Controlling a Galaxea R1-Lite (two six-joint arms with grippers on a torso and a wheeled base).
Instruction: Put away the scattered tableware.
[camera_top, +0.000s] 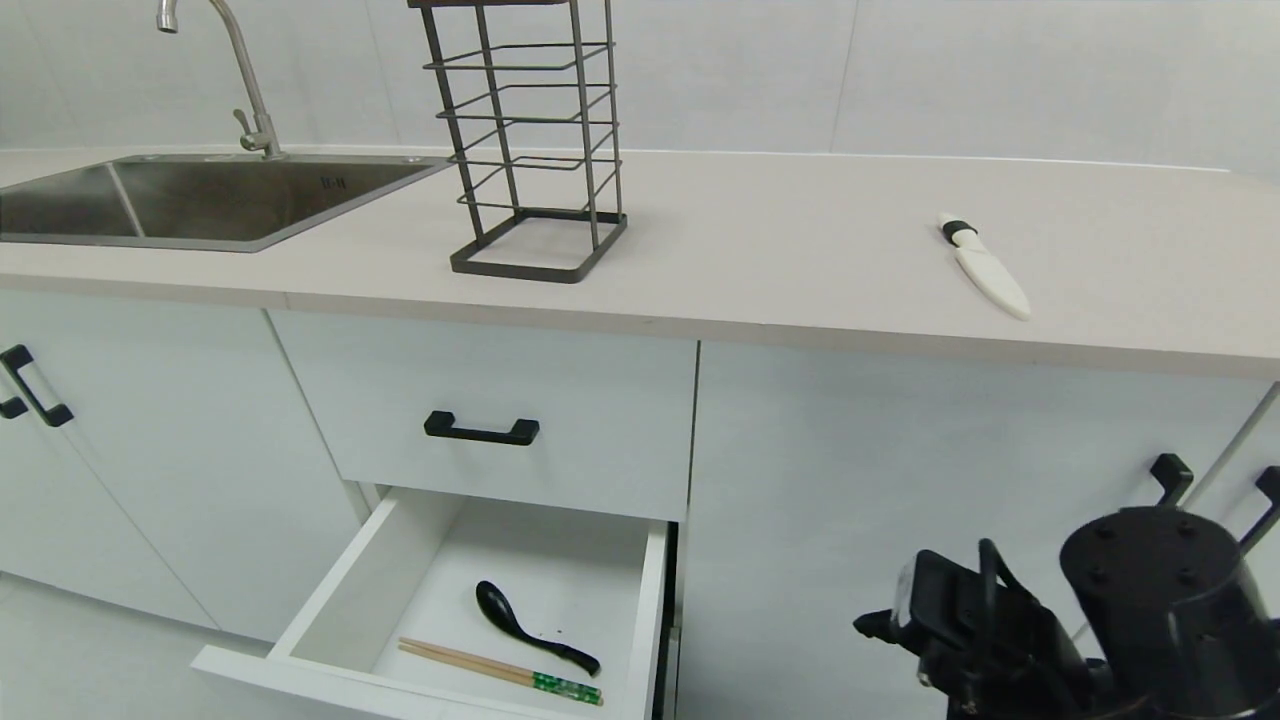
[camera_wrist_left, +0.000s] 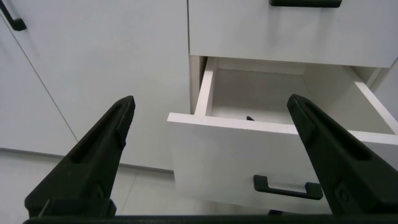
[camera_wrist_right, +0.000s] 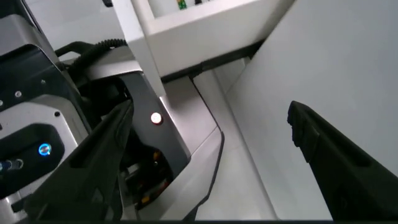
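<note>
The lowest white pull-out drawer (camera_top: 300, 640) of the kitchen cabinet stood open. Inside it, towards its front, lay a glossy black soup spoon (camera_top: 530, 625). A pair of pale wooden chopsticks (camera_top: 500, 670) with green-patterned ends lay just in front of the spoon, close to the drawer's front panel.

A closed drawer with a black bar handle (camera_top: 481, 430) sat directly above the open drawer, under the beige stone countertop (camera_top: 760, 260). On that countertop, straight above the drawer, stood a tall dark wire rack (camera_top: 535, 150). A stainless steel sink (camera_top: 200, 195) with a curved metal tap (camera_top: 240, 70) was set in, up and to the left of the drawer. A white knife (camera_top: 985, 265) with a black band near its handle lay flat on the countertop, well to the right of the drawer and apart from everything else.

The left gripper (camera_wrist_left: 211, 106) hung low in front of the drawer's front panel, fingers spread wide with nothing between them. The right gripper (camera_wrist_right: 211, 112) was low beside the drawer's right-hand corner, likewise spread wide and holding nothing.
</note>
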